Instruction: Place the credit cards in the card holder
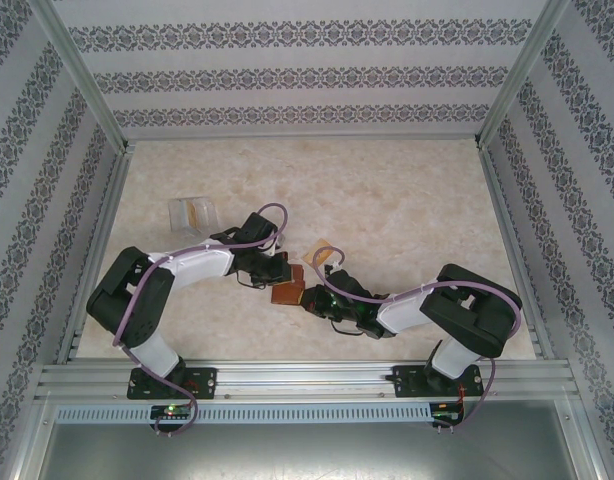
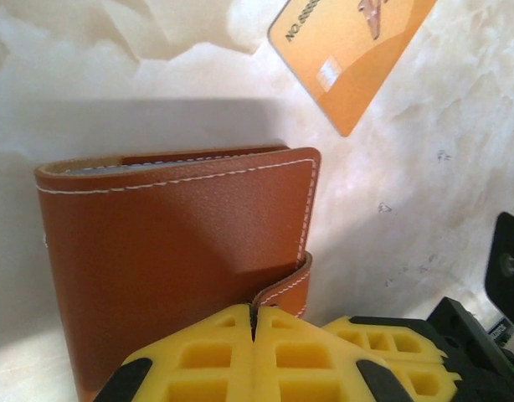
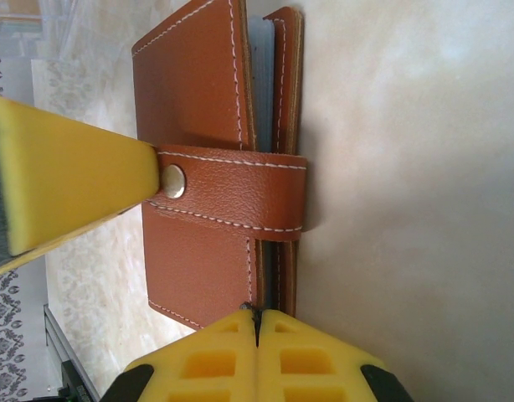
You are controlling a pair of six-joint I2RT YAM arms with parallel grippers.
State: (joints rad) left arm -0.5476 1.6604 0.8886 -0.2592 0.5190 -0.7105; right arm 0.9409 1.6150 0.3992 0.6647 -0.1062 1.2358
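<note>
A clear plastic box is left aside on the bench [image 1: 417, 200]. The snap tab [image 3: 232, 191] is pinched by the left gripper [image 2: 253, 322], jaws pressed together, presumably for unsnapping. The card holder [image 1: 287, 293], mid-bench beside the orange card [image 2: 349, 50], is steadied at its edge by the right gripper [image 3: 257, 322], its jaws pinching.

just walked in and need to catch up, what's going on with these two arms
Both arms meet at the brown card holder in the middle of the table. The left claw is shut on the end of its snap tab, and the right claw pinches one edge. The holder looks folded shut. The orange card lies loose beside it, and a clear plastic box sits farther off.
</note>
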